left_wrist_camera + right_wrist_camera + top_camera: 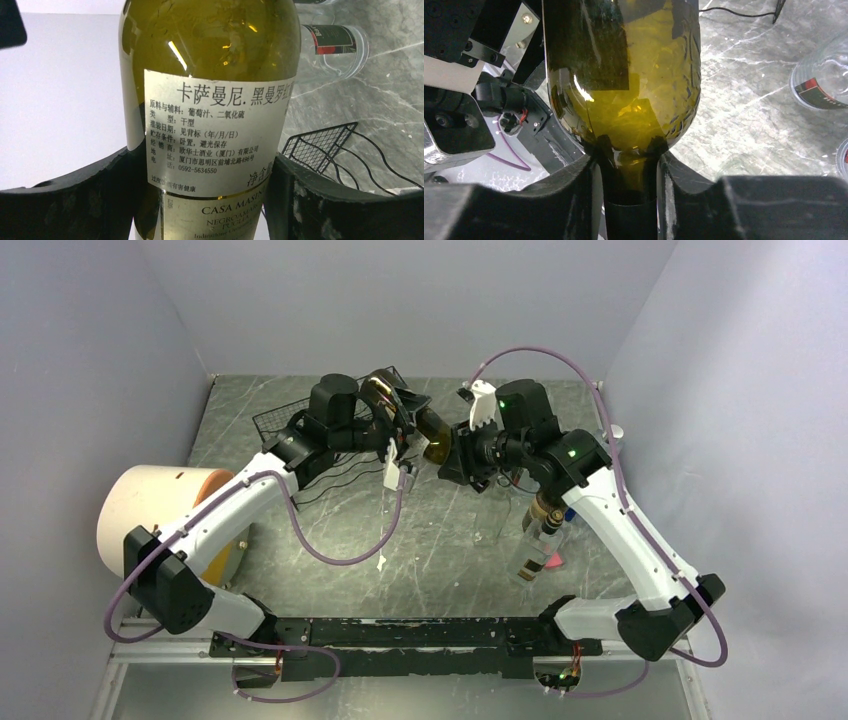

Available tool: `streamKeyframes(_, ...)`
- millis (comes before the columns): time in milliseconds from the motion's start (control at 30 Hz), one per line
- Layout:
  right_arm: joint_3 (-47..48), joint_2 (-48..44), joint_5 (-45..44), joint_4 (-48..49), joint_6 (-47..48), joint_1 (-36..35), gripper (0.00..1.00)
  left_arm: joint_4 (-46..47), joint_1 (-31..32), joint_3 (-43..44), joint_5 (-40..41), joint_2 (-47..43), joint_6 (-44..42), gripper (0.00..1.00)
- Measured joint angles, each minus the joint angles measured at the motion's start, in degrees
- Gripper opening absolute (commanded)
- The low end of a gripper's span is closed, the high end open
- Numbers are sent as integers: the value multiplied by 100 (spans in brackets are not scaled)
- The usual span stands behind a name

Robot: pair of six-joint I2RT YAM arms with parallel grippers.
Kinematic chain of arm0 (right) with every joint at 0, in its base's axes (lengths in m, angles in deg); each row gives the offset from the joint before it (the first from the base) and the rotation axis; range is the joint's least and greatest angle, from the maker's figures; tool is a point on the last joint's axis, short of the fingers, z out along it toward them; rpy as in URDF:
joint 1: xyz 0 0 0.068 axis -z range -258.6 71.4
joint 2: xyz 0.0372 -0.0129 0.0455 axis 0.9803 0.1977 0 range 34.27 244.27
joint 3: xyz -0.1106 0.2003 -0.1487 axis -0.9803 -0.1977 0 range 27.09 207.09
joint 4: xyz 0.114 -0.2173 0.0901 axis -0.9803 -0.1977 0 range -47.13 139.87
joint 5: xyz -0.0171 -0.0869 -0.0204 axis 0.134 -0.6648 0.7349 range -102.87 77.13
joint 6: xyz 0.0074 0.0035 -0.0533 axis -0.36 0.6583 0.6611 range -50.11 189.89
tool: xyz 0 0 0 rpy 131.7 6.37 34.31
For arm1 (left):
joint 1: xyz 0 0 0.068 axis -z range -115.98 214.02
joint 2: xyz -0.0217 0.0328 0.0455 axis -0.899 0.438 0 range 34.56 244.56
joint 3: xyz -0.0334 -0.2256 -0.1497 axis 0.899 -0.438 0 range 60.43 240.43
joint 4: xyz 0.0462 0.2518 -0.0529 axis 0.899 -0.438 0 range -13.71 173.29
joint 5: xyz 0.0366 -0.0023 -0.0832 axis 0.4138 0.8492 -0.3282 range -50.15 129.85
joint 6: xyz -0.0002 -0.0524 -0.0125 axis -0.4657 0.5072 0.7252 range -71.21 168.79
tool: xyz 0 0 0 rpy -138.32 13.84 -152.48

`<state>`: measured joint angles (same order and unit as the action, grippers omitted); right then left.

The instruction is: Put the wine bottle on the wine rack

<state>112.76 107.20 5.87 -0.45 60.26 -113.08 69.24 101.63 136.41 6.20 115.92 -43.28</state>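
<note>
Nearest you, at the near edge of the table (440, 560), are both arm bases. A big white roll (150, 510) w/ an orange end lies just beside the L arm's lower link. Clear plastic bottles (540, 540) sit under the R forearm, w/ a pink thing (552, 562) at their foot.

Mid-table, your two claws meet on one object. The wine bottle (432, 430) hangs in the air btwn them, roughly level, w/ its neck toward the R side and its base toward the far left. Your L gripper (207, 175) is clamped across the body. In the L wrist view its fingers (100, 200) press both sides of the glass at the lower part of the white back label, so the bottle fills the gap. Your R gripper (629, 170) is closed on the neck, right below the shoulder. In the R wrist view both pads (574, 195) touch the dark neck, w/ the amber shoulder bulging just past the tips. So it's body in the L claw, neck in the R claw, both gripping.

Farther back, the wine rack (275, 425) sits on the table at the far left, mostly under the L arm. The bottle isn't on it. The L wrist view shows the rack's grid end lower right of the glass, apart from it. Beyond that, a clear bottle (340, 42) w/ a red-black label stands on the marble.
</note>
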Motion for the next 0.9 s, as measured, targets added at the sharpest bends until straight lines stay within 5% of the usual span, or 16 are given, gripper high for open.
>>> streamKeyframes(200,-83,-46,-57,-35,-96,-15,0,11,-11,-48,15,13,61,11)
streamKeyframes(367,-103,-61,-129,-28,-109,-31,0,107,-9,-109,2,13,107,50)
streamKeyframes(467,-166,-109,-201,-13,-105,-37,0,319,-2,-232,-37,13,162,63)
streamKeyframes(533,-195,-142,-247,-31,-107,-44,0,433,2,-297,-94,13,219,92)
streamKeyframes(567,-195,-151,-275,-42,-105,-50,0,481,2,-315,-122,13,247,99)
streamKeyframes(900,-195,-413,-1097,-9,-330,-46,0,1237,7,-330,-372,11,1239,99)
